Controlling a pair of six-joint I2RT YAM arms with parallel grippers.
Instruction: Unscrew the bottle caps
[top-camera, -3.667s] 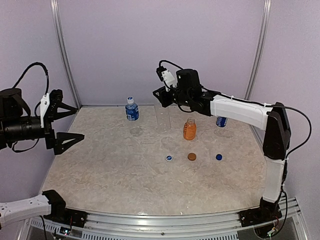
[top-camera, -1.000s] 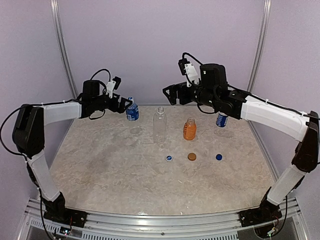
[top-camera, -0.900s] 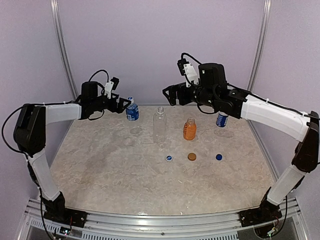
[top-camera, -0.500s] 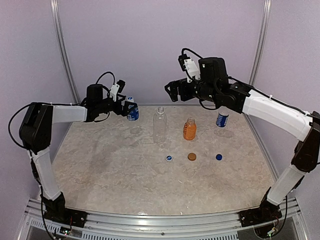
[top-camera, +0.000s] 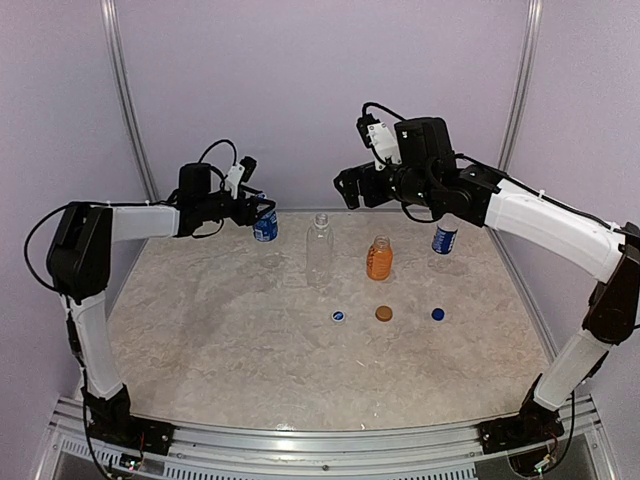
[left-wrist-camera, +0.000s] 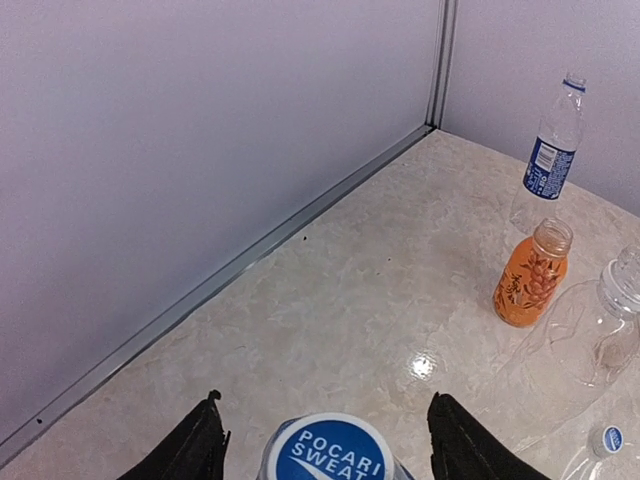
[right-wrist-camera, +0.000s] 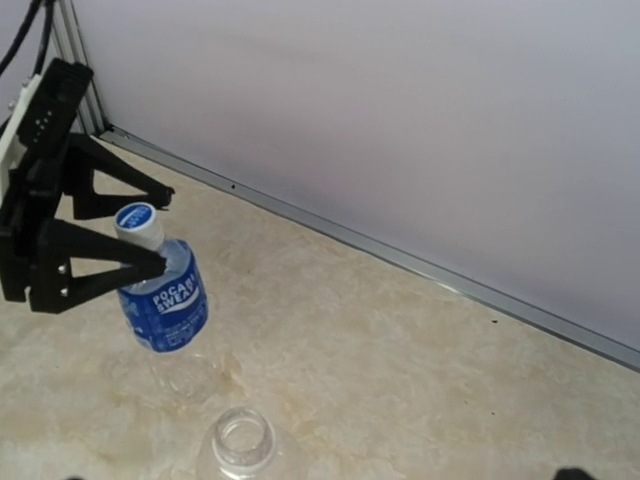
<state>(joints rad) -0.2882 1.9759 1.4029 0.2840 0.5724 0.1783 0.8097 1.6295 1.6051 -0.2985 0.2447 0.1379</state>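
A blue-label bottle (top-camera: 265, 226) stands at the back left with its blue cap (left-wrist-camera: 330, 452) screwed on. My left gripper (top-camera: 257, 207) is open and straddles that cap, one finger (left-wrist-camera: 195, 452) on each side with a gap. The tall clear bottle (top-camera: 319, 250), the orange bottle (top-camera: 379, 259) and the second blue-label bottle (top-camera: 444, 240) stand uncapped. A blue cap (top-camera: 339, 317), an orange-brown cap (top-camera: 383, 313) and another blue cap (top-camera: 438, 314) lie loose in a row. My right gripper (top-camera: 350, 188) hovers open above the clear bottle's mouth (right-wrist-camera: 240, 440).
The back wall's metal rail (right-wrist-camera: 420, 262) runs close behind the bottles. The right arm's link (top-camera: 540, 220) spans above the second blue-label bottle. The marble table (top-camera: 250, 350) reaches to the near edge.
My left arm has reached right until its fingers stand on both sides of the capped bottle's top. The right gripper has drifted slightly up and right. The clear bottle has moved; the other bottles and loose caps have not moved.
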